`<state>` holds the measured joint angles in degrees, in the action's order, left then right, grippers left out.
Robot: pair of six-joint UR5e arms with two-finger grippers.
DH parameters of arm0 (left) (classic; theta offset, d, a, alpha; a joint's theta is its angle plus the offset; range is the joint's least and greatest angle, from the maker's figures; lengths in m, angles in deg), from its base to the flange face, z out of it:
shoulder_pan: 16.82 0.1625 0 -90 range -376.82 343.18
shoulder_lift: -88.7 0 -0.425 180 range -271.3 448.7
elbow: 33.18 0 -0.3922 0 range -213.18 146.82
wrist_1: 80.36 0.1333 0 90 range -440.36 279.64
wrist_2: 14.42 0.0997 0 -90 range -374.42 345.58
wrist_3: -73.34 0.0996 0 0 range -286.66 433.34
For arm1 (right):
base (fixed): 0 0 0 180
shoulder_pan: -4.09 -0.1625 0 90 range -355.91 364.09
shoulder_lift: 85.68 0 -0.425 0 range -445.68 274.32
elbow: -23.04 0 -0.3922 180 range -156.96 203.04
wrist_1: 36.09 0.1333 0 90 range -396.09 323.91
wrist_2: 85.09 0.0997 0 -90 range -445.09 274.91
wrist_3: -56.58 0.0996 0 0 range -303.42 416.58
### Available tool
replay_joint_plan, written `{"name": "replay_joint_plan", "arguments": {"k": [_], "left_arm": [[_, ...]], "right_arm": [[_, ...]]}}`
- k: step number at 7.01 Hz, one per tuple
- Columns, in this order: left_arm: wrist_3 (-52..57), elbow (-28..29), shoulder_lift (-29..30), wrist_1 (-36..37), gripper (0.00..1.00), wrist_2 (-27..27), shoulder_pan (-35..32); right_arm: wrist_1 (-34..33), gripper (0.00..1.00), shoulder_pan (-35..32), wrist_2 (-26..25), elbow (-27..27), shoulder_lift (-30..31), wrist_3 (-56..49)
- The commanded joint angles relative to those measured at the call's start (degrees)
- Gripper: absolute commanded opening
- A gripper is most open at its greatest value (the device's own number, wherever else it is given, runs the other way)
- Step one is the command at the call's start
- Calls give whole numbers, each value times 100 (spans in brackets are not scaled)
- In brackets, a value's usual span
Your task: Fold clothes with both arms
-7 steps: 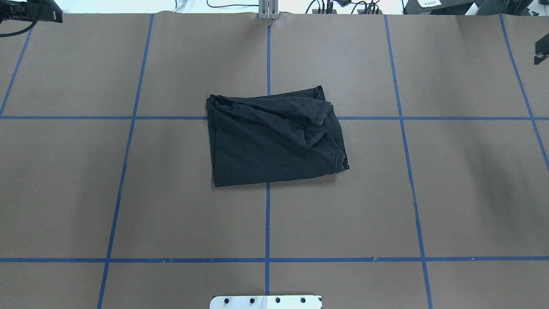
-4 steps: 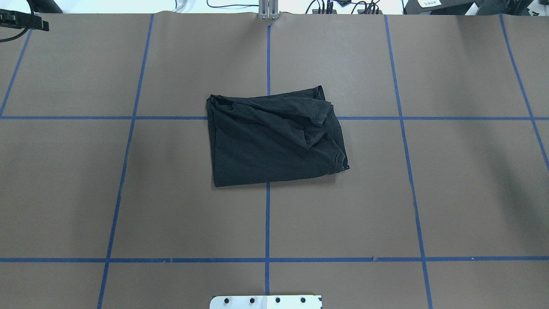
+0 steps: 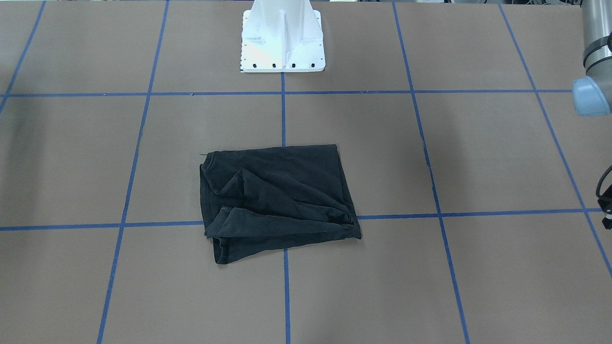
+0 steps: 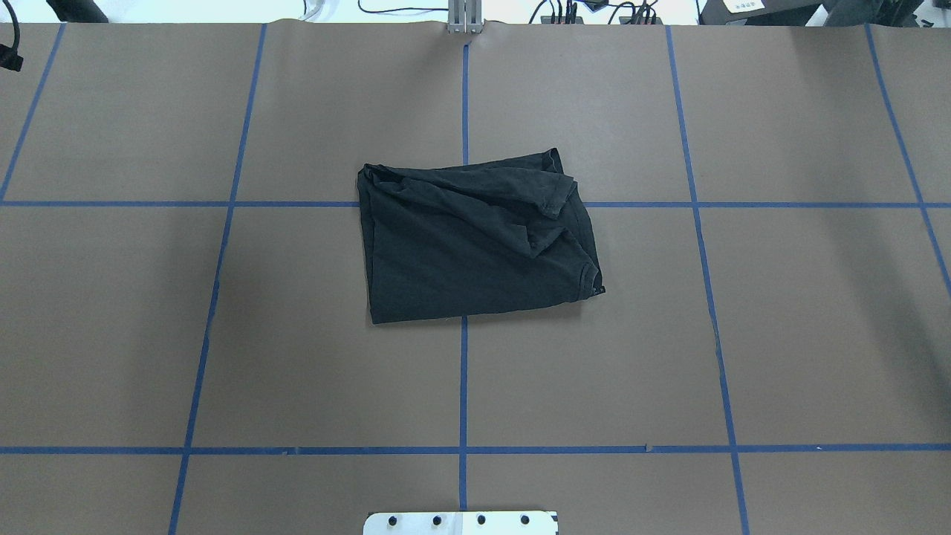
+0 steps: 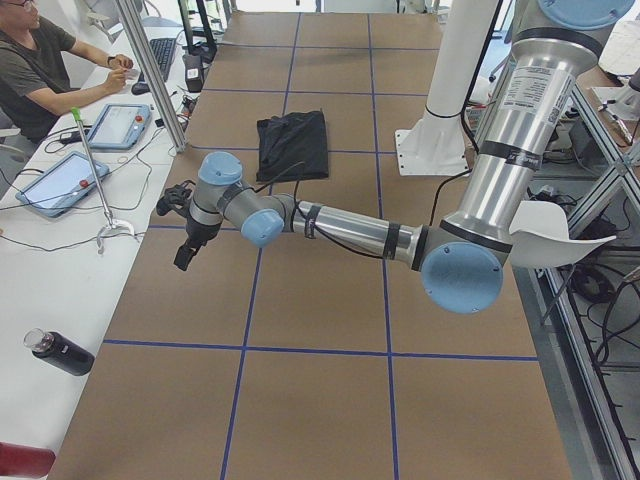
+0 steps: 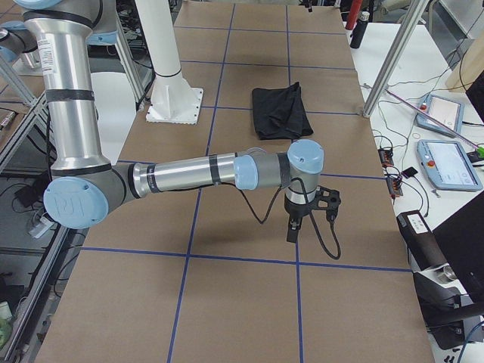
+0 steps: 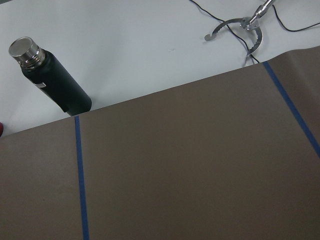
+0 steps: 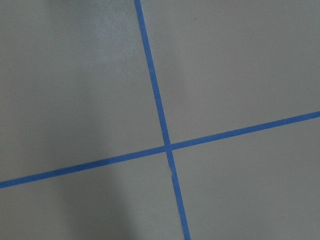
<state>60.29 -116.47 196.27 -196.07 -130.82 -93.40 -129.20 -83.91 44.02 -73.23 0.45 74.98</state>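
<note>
The clothes are one black T-shirt (image 4: 475,245), folded into a rough rectangle at the table's middle, with a sleeve and the collar bunched on top; its logo is hidden. It also shows in the front-facing view (image 3: 277,200) and both side views (image 5: 292,145) (image 6: 280,112). No gripper touches it. My left gripper (image 5: 185,255) hangs over the brown table far from the shirt, near the operators' edge. My right gripper (image 6: 292,231) points down over a blue tape line, also well away. Both are open.
The white pedestal base (image 3: 282,43) stands at the robot's side. A black bottle (image 7: 50,80) stands on the white bench beyond the table edge. A seated person (image 5: 40,60) and tablets (image 5: 120,125) are beside it. Blue tape lines (image 8: 160,115) grid the brown table.
In the overhead view the left arm's black end has slid out past the top-left edge, and the black piece at the right edge is gone. The shirt has not moved.
</note>
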Motion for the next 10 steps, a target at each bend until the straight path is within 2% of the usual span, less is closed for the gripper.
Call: {"name": "replay_joint_plan", "arguments": {"k": [1, 2, 4, 6, 7, 8, 10], "left_arm": [[905, -55, -52, 1201, 100, -170, -156], [1414, -72, -200, 1505, 100, -529, -382], [2146, -73, -666, 1944, 100, -725, -901], [2175, -186, -667, 3111, 100, -839, -1384], [2183, -204, -737, 3282, 100, -840, -1412], [2523, -518, -1077, 3283, 100, -840, -1421], [2869, -1544, -2138, 3222, 100, -1014, -1465]], "right_arm": [[-23, 100, -86, 62, -373, 482, -292], [-40, 100, -86, 62, -584, 754, -424], [-31, 100, -112, 699, -648, 1186, -434], [12, 100, -112, 713, -491, 1197, -408], [21, 100, -112, 721, -481, 1179, -382], [21, 100, -104, 721, -489, 1170, -364], [4, 100, -104, 704, -481, 1118, -364]]}}
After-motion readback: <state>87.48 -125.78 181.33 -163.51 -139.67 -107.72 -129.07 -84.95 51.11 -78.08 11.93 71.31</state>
